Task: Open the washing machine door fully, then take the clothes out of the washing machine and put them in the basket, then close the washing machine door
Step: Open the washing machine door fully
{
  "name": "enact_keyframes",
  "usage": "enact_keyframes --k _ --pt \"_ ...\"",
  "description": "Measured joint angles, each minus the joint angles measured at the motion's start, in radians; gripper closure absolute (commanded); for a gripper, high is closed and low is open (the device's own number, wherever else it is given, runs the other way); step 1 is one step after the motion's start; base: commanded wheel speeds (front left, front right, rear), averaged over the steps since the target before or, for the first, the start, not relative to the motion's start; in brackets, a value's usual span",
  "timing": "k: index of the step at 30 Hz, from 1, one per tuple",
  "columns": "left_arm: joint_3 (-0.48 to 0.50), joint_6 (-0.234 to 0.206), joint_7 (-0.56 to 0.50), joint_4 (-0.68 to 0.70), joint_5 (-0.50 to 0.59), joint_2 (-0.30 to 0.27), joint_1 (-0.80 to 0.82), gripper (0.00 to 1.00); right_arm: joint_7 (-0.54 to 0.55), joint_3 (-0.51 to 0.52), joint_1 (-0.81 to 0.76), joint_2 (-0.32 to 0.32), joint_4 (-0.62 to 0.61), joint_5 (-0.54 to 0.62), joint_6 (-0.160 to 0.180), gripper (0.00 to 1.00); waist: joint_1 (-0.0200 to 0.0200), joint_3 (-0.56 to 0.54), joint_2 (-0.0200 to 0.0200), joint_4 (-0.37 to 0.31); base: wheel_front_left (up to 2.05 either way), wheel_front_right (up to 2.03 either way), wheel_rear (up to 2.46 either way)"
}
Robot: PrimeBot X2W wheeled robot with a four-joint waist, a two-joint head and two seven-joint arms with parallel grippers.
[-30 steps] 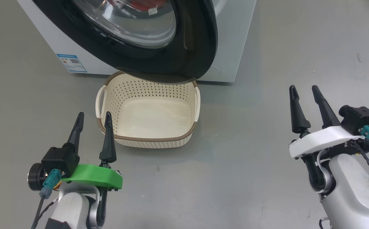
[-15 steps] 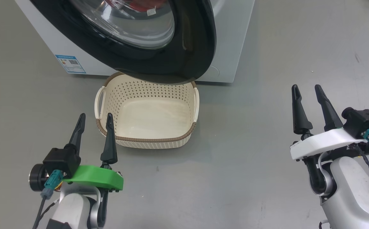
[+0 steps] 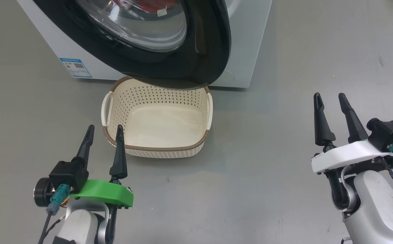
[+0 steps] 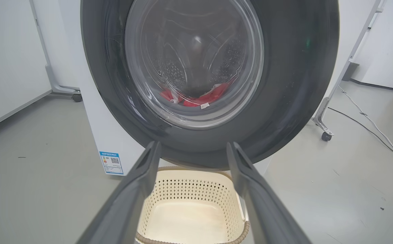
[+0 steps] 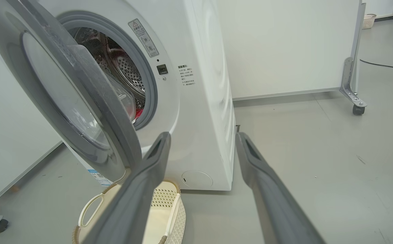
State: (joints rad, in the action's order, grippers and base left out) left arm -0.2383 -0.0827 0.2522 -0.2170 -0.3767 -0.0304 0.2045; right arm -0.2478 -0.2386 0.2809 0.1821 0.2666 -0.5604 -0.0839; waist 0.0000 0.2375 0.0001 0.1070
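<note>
The washing machine (image 3: 247, 40) (image 5: 203, 101) stands ahead on the floor. Its door (image 3: 203, 51) (image 4: 291, 84) (image 5: 91, 95) hangs partly open, the black rim jutting over the back of the basket. Red clothes (image 4: 213, 97) (image 3: 149, 5) lie in the drum, seen through the door glass. The cream basket (image 3: 205, 135) (image 4: 189, 189) (image 5: 174, 210) sits empty on the floor before the machine. My left gripper (image 3: 105, 128) hovers open at the basket's near left corner. Far to the right, over bare floor, my right gripper (image 3: 329, 95) is open too.
A blue sticker (image 3: 76, 67) (image 4: 111, 162) marks the machine's lower front left. A white partition on castors (image 5: 352, 84) stands to the machine's right, with a cable (image 4: 369, 122) trailing over the floor. Grey floor lies wide on both sides of the basket.
Both grippers have drawn back a little toward me, lower in the head view. The door, the basket and the clothes stay as they were.
</note>
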Motion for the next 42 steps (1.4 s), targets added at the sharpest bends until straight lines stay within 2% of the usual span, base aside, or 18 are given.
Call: enact_keyframes --k 6,8,19,26,33,42 --pt "-0.014 0.000 0.000 0.000 -0.001 0.000 0.000 0.00 0.000 0.015 -0.003 0.000 -0.011 0.009 -0.001 0.00 0.0000 0.008 0.0000 0.005 0.00 0.00 0.00" --pt "-0.014 0.000 0.000 0.000 -0.001 0.000 0.000 0.00 0.000 0.017 -0.003 0.000 -0.014 0.011 -0.001 1.00 0.0000 0.009 0.0000 0.008 0.00 0.00 0.00" --pt "-0.023 0.000 0.000 0.000 -0.003 0.000 0.000 0.00 0.000 0.011 0.011 0.011 -0.017 0.017 -0.012 1.00 0.0000 0.015 0.0000 0.024 0.00 0.00 0.00" --pt "-0.046 0.005 0.000 0.000 -0.003 0.000 0.000 0.00 0.011 0.009 0.079 0.035 -0.016 0.010 -0.020 1.00 0.0000 0.030 0.0000 0.035 0.00 0.00 0.00" --pt "-0.074 0.014 0.000 0.001 -0.003 0.000 0.001 0.00 0.084 0.042 0.171 0.016 -0.016 -0.104 -0.025 1.00 0.0000 0.057 0.0000 0.053 0.00 0.00 0.00" --pt "-0.099 0.018 0.000 0.001 -0.010 0.000 0.005 0.00 0.228 0.113 0.289 -0.056 0.015 -0.359 -0.029 1.00 0.0000 0.086 0.0000 0.086 0.00 0.00 0.00"
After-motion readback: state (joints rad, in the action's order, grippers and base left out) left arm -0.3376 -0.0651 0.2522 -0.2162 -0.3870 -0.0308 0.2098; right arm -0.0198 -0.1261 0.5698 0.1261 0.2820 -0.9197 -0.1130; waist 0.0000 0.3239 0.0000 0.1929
